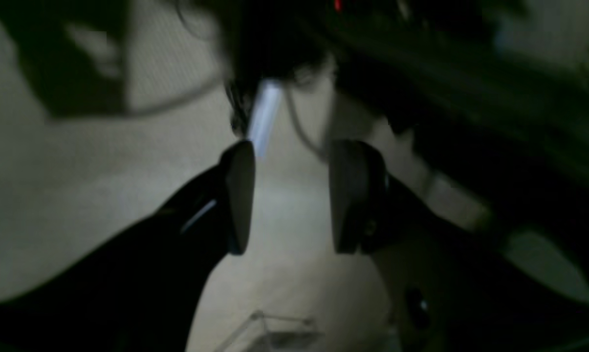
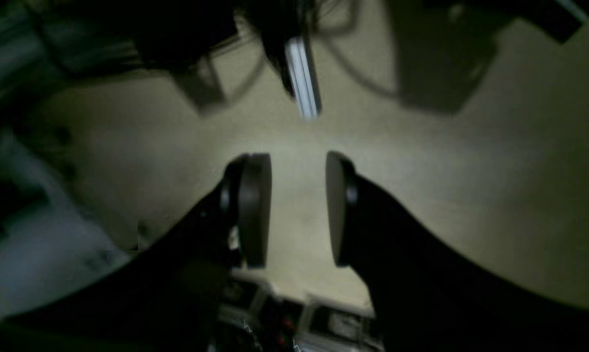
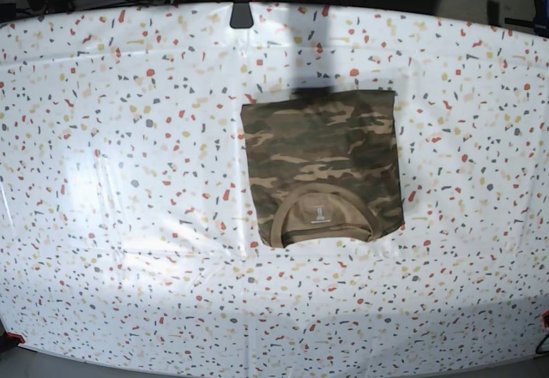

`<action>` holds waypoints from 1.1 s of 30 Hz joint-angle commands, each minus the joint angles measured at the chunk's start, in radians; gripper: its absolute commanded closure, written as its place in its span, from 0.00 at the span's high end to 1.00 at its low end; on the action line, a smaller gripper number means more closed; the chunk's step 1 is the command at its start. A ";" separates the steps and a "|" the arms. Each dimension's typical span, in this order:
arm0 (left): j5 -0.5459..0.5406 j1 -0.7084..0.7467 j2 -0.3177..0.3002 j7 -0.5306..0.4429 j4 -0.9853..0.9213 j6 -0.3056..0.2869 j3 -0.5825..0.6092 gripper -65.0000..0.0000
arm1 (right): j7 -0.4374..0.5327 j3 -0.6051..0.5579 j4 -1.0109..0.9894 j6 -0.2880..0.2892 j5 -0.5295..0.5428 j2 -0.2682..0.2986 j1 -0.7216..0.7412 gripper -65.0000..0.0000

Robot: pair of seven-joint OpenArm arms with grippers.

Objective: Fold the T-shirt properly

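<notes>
The T-shirt [image 3: 322, 165] lies as a compact, roughly rectangular packet on the speckled table [image 3: 129, 181], a little right of centre and toward the far side, with its tan collar [image 3: 324, 215] and small white neck label [image 3: 318, 213] turned up at the near edge. To my eye the folding is finished or very close to it, so the step in hand is to stay clear and check the result. My left gripper [image 1: 289, 195] has its pads standing apart with nothing between them, and my right gripper [image 2: 298, 210] is likewise parted and empty; both wrist views show only dim floor and dark gear beyond the pads, and neither arm appears over the table in the base view. If I do touch up, I would come down gently on the near left corner, where the edge looks slightly uneven, press flat and not pinch, and avoid dragging the packet across the slick cover, which could undo the layers.
</notes>
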 commanded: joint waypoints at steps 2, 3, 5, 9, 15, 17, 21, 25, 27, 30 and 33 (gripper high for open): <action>0.107 -0.091 -0.011 -0.064 -0.138 -0.009 0.046 0.38 | 0.026 -0.082 -0.110 0.006 -0.016 0.074 0.039 0.30; 0.169 -0.143 -0.010 -0.110 -0.212 -0.009 0.069 0.38 | 0.034 -0.126 -0.177 0.006 -0.019 0.100 0.072 0.30; 0.240 -0.236 -0.010 -0.194 -0.352 -0.009 0.113 0.38 | 0.061 -0.209 -0.316 0.006 -0.018 0.137 0.149 0.30; 0.295 -0.374 -0.008 -0.217 -0.564 0.013 0.192 0.38 | 0.109 -0.343 -0.595 0.006 -0.034 0.140 0.330 0.30; 0.516 -0.435 -0.007 -0.459 -0.682 0.225 0.253 0.38 | 0.378 -0.558 -0.913 0.006 -0.230 0.071 0.549 0.30; 0.556 -0.434 -0.007 -0.541 -0.687 0.289 0.253 0.38 | 0.484 -0.621 -0.964 0.006 -0.306 0.040 0.591 0.30; 0.572 -0.431 -0.005 -0.560 -0.688 0.301 0.253 0.38 | 0.754 -0.731 -1.012 -0.060 -0.430 0.004 0.621 0.30; 0.571 -0.423 0.000 -0.562 -0.700 0.301 0.253 0.38 | 0.996 -0.795 -1.013 -0.180 -0.570 -0.014 0.613 0.30; 0.572 -0.420 0.006 -0.560 -0.700 0.301 0.253 0.38 | 0.999 -0.812 -1.013 -0.204 -0.590 -0.024 0.619 0.30; 0.571 -0.422 0.021 -0.565 -0.700 0.301 0.253 0.38 | 0.996 -0.829 -1.013 -0.204 -0.595 -0.032 0.630 0.30; 0.571 -0.422 0.030 -0.571 -0.700 0.301 0.253 0.38 | 1.028 -0.834 -1.022 -0.217 -0.649 -0.039 0.633 0.30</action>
